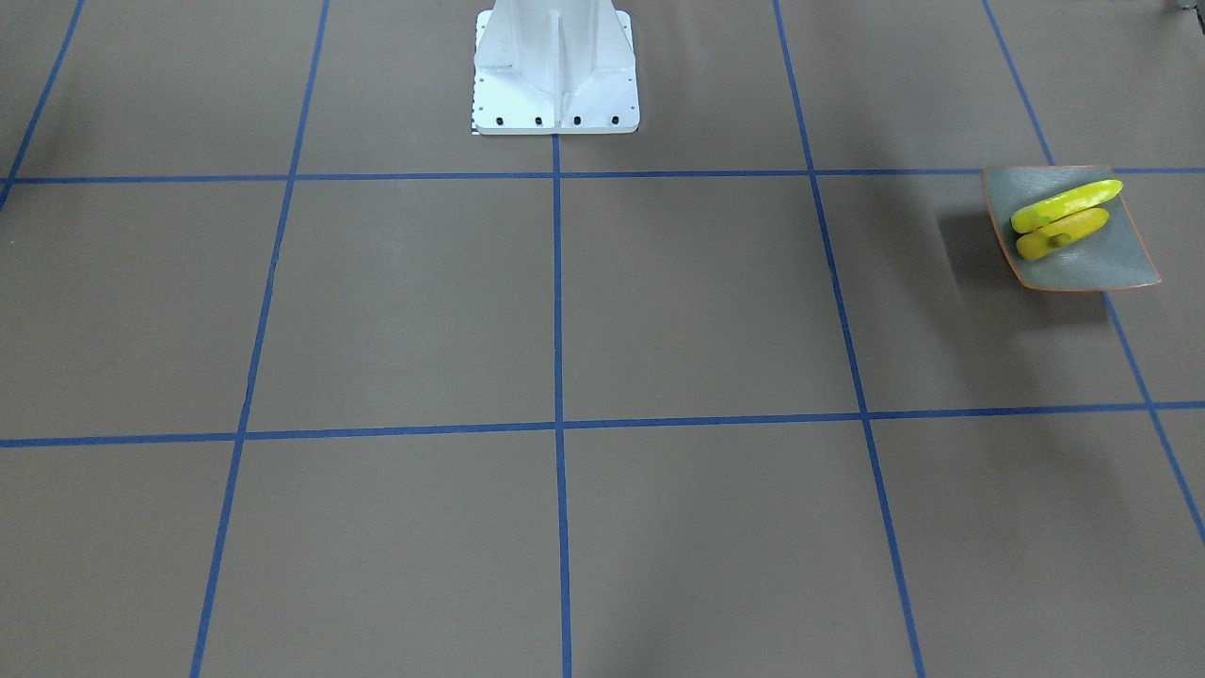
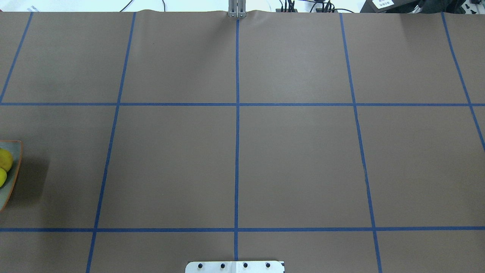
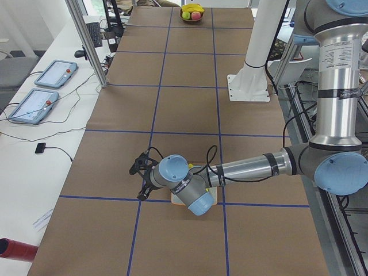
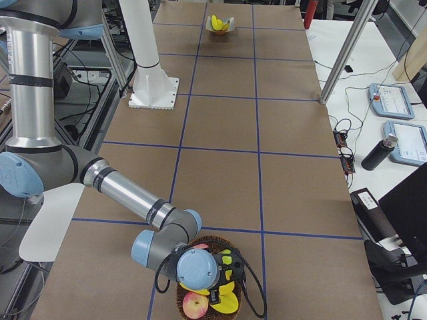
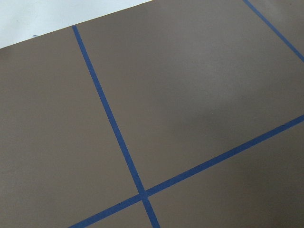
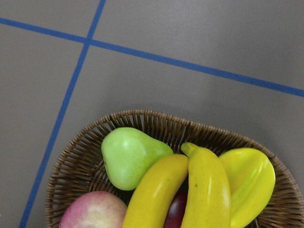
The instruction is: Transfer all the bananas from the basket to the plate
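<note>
**Exterior front-facing view.** The plate [image 1: 1083, 266] lies on the left pincer's side of the bench [image 1: 565, 311]. It carries two bananas [image 1: 1068, 201], side by side and touching. A white mount [image 1: 555, 71] stands at the top of the frame.

**Overhead exterior view.** Only one edge of the plate [image 2: 16, 167] shows, at the frame border on the left pincer's side, with the banana ends resting on it.

**Exterior left view.** The left pincer [image 3: 142, 183] hangs low over the bench just beyond the plate, which is mostly hidden under the wrist behind it. This pincer is open.

**Exterior right view.** The right pincer [image 4: 223, 283] points down into a wicker basket [image 4: 181, 301], close above the fruit. It is open too. An apple [image 4: 195, 305] lies just beside it.

**Left wrist-mounted view.** The view shows bare bench crossed by blue tape lines [image 5: 114, 128].

**Right wrist-mounted view.** Below the right pincer, the basket holds two more bananas [image 6: 206, 190], lying side by side and touching.
- A green pear [image 6: 129, 156] leans against one of them.
- A broad yellow fruit [image 6: 249, 183] lies against the other.
- The apple lies at the frame's lower edge.
</note>
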Robot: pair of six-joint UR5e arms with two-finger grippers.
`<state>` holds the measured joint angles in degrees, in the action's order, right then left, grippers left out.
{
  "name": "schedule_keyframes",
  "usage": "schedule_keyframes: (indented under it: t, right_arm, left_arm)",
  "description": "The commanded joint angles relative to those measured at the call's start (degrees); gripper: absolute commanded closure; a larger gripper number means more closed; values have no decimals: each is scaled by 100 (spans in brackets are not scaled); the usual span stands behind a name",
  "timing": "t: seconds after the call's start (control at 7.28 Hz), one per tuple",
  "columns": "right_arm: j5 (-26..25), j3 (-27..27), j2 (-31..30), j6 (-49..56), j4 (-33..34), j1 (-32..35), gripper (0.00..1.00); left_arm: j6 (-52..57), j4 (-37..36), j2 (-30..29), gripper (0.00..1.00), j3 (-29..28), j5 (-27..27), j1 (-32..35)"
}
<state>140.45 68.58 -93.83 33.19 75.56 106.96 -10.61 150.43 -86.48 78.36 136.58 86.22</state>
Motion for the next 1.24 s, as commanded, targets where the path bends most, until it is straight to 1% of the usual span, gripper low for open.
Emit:
schedule_keyframes:
  t: [0.0, 0.14, 0.27, 0.41, 0.55, 0.69, 0.82, 0.96, 1.1]
  right_arm:
    - [0, -336, 23, -119, -138, 0, 5]
    - [0, -406, 40, -216, -138, 0, 15]
    - [0, -468, 67, -252, -146, 0, 20]
    - [-35, -529, 67, -278, -364, -9, 19]
    - [-209, -695, 93, -531, -775, -18, 19]
    - [-290, -714, 102, -881, -1032, -26, 20]
    - [-264, -715, 111, -989, -1043, -61, 23]
    - [-142, -715, 111, -990, -1043, -105, 23]
    - [146, -723, 111, -1103, -1043, -219, 26]
  left_arm:
    - [6, 21, 17, 0, 12, 27, 8]
    - [6, 39, 78, 0, 39, 44, 8]
    - [6, 108, 88, 0, 39, 53, 0]
    - [6, 135, 140, 0, 39, 62, 0]
    - [6, 179, 149, 0, 39, 62, 0]
    - [6, 179, 149, 0, 39, 62, 0]
    - [6, 197, 149, 0, 39, 62, 0]
    - [6, 223, 184, 0, 39, 71, 0]
    - [6, 276, 193, 0, 39, 71, 0]
